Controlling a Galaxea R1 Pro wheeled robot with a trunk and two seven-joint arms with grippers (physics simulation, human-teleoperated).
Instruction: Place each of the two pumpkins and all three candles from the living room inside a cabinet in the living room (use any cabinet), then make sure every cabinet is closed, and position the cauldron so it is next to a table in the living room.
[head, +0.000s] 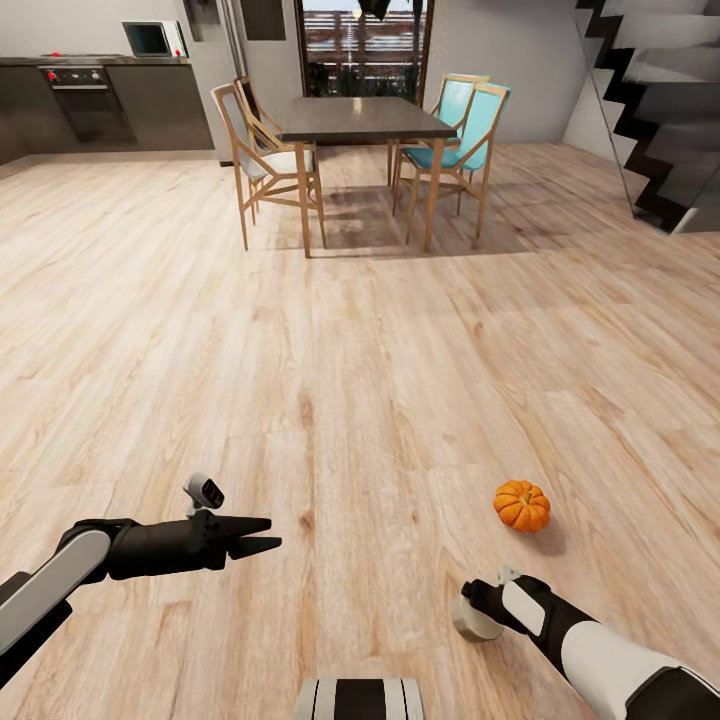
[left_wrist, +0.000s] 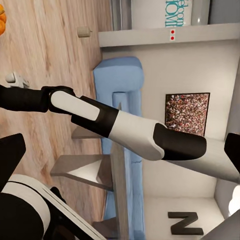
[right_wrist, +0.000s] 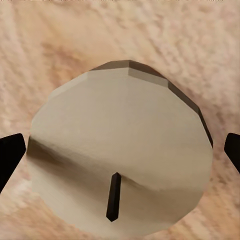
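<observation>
One orange pumpkin (head: 521, 505) lies on the wood floor at the lower right, and its edge shows in the left wrist view (left_wrist: 1, 22). A beige candle (head: 476, 622) with a dark wick (right_wrist: 114, 197) sits between the fingers of my right gripper (head: 478, 618), just short of the pumpkin. The fingertips (right_wrist: 11, 155) stand at either side of the candle with small gaps. A second candle (left_wrist: 83, 32) stands on the floor farther off. My left gripper (head: 268, 534) hovers open and empty at the lower left. The cabinet and cauldron are out of view.
A dark dining table (head: 365, 120) with wooden chairs (head: 262, 165) and teal chairs (head: 460, 140) stands ahead. Kitchen units with an oven (head: 85, 100) are at the far left and a staircase (head: 660, 110) at the right. A blue sofa (left_wrist: 117, 105) lies behind my right arm.
</observation>
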